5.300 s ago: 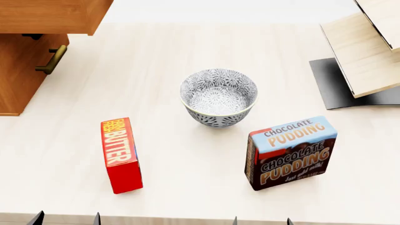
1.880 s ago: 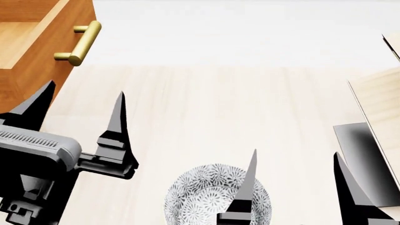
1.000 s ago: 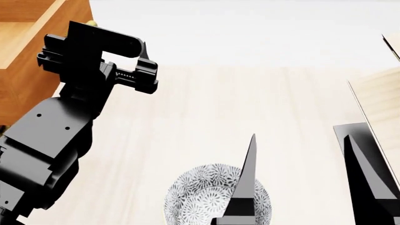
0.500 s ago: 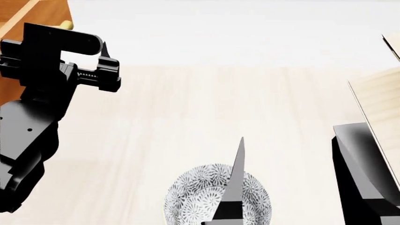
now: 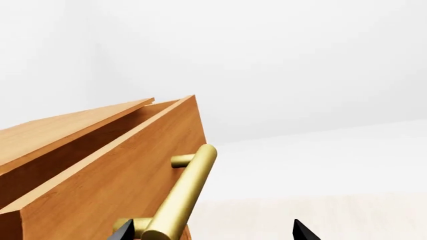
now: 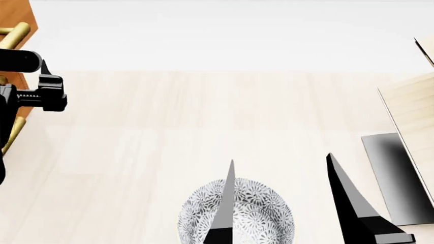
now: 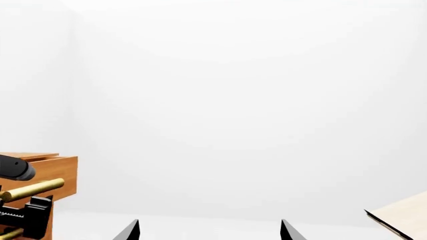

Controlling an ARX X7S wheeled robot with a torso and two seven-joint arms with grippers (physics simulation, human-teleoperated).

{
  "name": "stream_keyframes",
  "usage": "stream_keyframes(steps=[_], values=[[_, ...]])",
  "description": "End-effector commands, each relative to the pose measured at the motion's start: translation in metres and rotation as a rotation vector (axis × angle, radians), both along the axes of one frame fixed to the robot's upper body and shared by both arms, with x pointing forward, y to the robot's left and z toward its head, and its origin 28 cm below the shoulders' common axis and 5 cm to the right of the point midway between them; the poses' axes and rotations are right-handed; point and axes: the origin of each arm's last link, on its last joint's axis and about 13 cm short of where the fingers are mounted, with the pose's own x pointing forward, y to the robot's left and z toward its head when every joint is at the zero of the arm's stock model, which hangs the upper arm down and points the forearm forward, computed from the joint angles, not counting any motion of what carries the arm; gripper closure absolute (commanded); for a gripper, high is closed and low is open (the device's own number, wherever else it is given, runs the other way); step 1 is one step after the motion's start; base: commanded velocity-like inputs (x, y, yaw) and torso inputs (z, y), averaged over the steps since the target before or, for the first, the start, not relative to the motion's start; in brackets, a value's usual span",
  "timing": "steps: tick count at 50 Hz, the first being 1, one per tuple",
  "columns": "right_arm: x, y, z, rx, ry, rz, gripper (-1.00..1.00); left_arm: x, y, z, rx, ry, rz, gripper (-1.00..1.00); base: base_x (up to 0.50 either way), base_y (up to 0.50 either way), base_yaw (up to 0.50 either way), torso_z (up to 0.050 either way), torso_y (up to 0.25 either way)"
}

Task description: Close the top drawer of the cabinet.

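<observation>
In the left wrist view the top drawer (image 5: 113, 187) stands slightly out of the cabinet (image 5: 67, 125), with a narrow gap showing its inside. Its brass bar handle (image 5: 183, 195) runs just inside one fingertip (image 5: 127, 231) of my left gripper (image 5: 213, 231), which is open and holds nothing. In the head view the left gripper (image 6: 24, 89) is at the far left edge against the cabinet (image 6: 19, 12), between the top handle (image 6: 15, 34) and the lower drawer's handle (image 6: 10, 134). My right gripper (image 6: 291, 203) is open and empty above the bowl; it also shows in the right wrist view (image 7: 208, 231).
A patterned grey bowl (image 6: 261, 213) sits at the front middle of the pale table (image 6: 203, 117), partly behind the right fingers. A pale wood rack (image 6: 413, 112) on a black base (image 6: 397, 173) stands at the right.
My left arm has swung left to the cabinet's front and the top drawer has slid back toward the cabinet. My right gripper has shifted left.
</observation>
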Motion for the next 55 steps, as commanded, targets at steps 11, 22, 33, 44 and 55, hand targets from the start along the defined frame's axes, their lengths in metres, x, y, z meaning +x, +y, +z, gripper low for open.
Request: stream_keyframes(steps=[11, 22, 33, 44, 55], values=[[-0.001, 0.006, -0.003, -0.013, 0.012, 0.031, -1.0, -0.018, 0.048, -0.006, 0.017, 0.041, 0.164, -1.0, 0.0, 0.0, 0.0, 0.0, 0.0], [0.0, 0.006, -0.004, -0.016, 0.014, 0.034, -1.0, -0.022, 0.056, -0.006, 0.025, 0.047, 0.195, -1.0, 0.0, 0.0, 0.0, 0.0, 0.0], [-0.001, 0.007, -0.004, -0.021, 0.015, 0.035, -1.0, -0.029, 0.068, -0.009, 0.038, 0.058, 0.237, -1.0, 0.0, 0.0, 0.0, 0.0, 0.0], [-0.001, 0.007, -0.003, -0.025, 0.013, 0.036, -1.0, -0.038, 0.08, -0.009, 0.047, 0.064, 0.279, -1.0, 0.0, 0.0, 0.0, 0.0, 0.0], [-0.002, 0.007, -0.003, -0.028, 0.012, 0.041, -1.0, -0.044, 0.089, -0.008, 0.063, 0.075, 0.311, -1.0, 0.0, 0.0, 0.0, 0.0, 0.0]])
